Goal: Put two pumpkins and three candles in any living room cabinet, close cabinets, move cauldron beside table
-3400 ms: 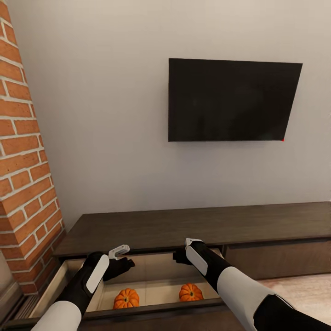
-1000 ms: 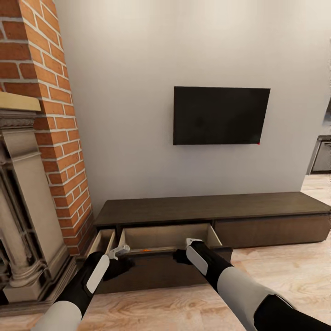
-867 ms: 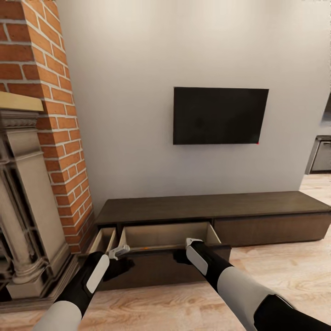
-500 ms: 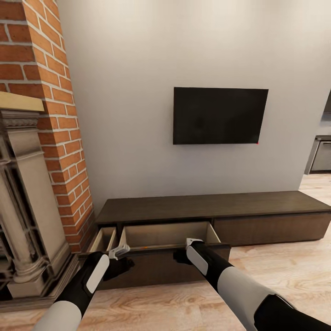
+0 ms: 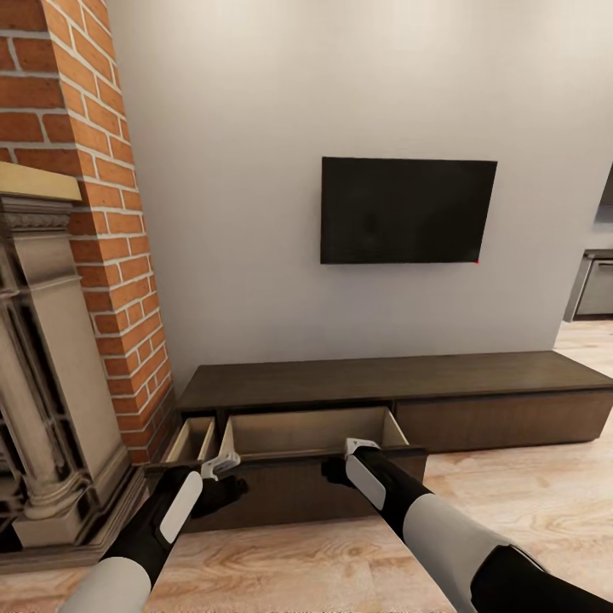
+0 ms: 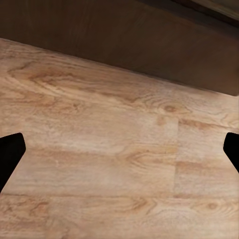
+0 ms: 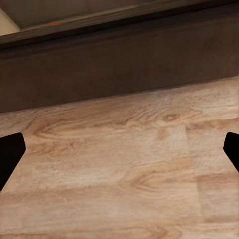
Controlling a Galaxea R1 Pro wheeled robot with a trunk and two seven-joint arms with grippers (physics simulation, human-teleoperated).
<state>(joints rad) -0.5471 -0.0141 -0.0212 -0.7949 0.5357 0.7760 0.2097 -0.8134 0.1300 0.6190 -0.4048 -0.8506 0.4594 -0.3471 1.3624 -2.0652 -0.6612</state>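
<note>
The cabinet (image 5: 383, 379) is a long, low dark-brown unit against the wall. Its wide drawer (image 5: 306, 430) stands pulled out, and a narrow drawer (image 5: 191, 438) to its left is out too. In the right wrist view a sliver of orange (image 7: 55, 23) shows just over the drawer's front edge; the pumpkins are otherwise hidden. My left gripper (image 5: 228, 478) and right gripper (image 5: 340, 460) hang open in front of the drawer front, above the wooden floor, holding nothing. The left gripper (image 6: 119, 154) and right gripper (image 7: 119, 154) have their fingertips far apart. Candles, cauldron and table are out of view.
A brick chimney (image 5: 94, 170) and a stone fireplace surround (image 5: 42, 383) stand at the left, close to the cabinet's end. A black TV (image 5: 407, 210) hangs on the wall. Wooden floor (image 5: 528, 485) stretches to the right, toward a grey appliance (image 5: 596, 285).
The view has pulled back from the cabinet since 3.4 s ago, so the two pumpkins in the open drawer have dropped out of sight. Both arms keep the same pose.
</note>
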